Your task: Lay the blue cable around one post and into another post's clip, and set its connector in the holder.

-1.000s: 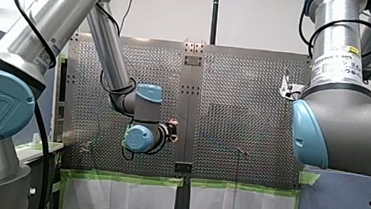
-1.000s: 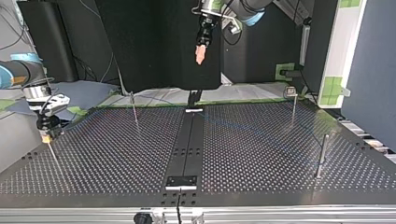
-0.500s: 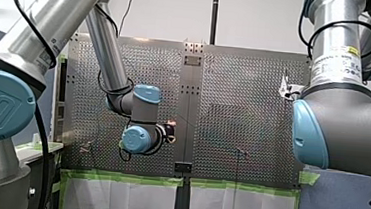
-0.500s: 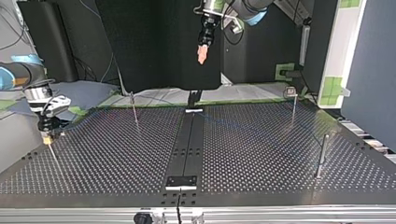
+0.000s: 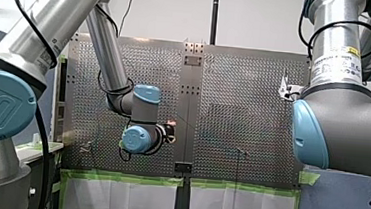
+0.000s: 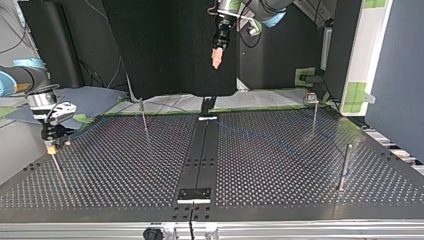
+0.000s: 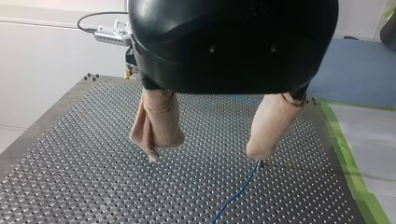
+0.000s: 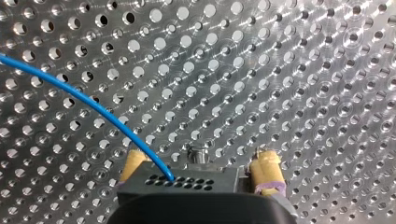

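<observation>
1. change: my left arm (image 5: 138, 138) slides a touch toward 8 o'clock in the front view over the last second, then nearly stops. the left gripper (image 7: 205, 156) hangs high at 12 o'clock of the top view, well above the perforated table (image 6: 125, 175). the right gripper (image 8: 200, 163), at 9 o'clock of the top view, barely shifts.
2. meaning: looks like a pause or slow reposition, not a placing move. routing seems at an early stage, and no clip or holder visibly has the cable in it.
3. tool state: left gripper's beige pads are spread wide with nothing between them. right gripper's yellow pads are also apart, with a small metal stub (image 8: 198, 155) showing between them and touching neither.
4. task thing: blue cable (image 8: 93, 105) arcs from 9 o'clock of the right wrist view down under that gripper's body, where its end is hidden. in the left wrist view a stretch lies flat on the table below, running toward 6 o'clock.
5. materials: table is shiny drilled metal with a dark centre strip. thin post (image 6: 57, 167) under the right gripper is a slim steel rod. post with a boxy head (image 6: 312, 98) stands at 2 o'clock of the top view. cable is thin, smooth and limp, likely to slip. left pads look soft and wrinkled.
</observation>
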Controlling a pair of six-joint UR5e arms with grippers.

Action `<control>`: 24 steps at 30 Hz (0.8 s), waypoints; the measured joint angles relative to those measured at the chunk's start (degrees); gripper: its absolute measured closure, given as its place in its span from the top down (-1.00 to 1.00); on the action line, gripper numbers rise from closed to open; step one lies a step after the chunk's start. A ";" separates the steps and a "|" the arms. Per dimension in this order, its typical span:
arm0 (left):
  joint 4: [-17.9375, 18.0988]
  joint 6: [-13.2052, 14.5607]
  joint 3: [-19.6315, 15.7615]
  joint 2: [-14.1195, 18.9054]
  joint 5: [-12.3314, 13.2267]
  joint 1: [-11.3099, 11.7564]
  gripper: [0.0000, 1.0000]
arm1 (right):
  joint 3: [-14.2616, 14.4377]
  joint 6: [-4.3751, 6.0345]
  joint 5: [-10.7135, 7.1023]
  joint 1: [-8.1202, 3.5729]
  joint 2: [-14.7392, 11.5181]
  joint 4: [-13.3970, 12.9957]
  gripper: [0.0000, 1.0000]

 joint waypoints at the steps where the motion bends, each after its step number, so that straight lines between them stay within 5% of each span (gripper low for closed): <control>1: -0.02 -0.01 0.01 0.00 0.00 0.00 1.00 | 0.00 0.01 0.00 0.00 0.00 0.00 0.96; 24: -0.74 -0.25 0.00 0.02 0.02 0.03 1.00 | 0.01 0.00 0.00 0.00 0.00 0.00 0.96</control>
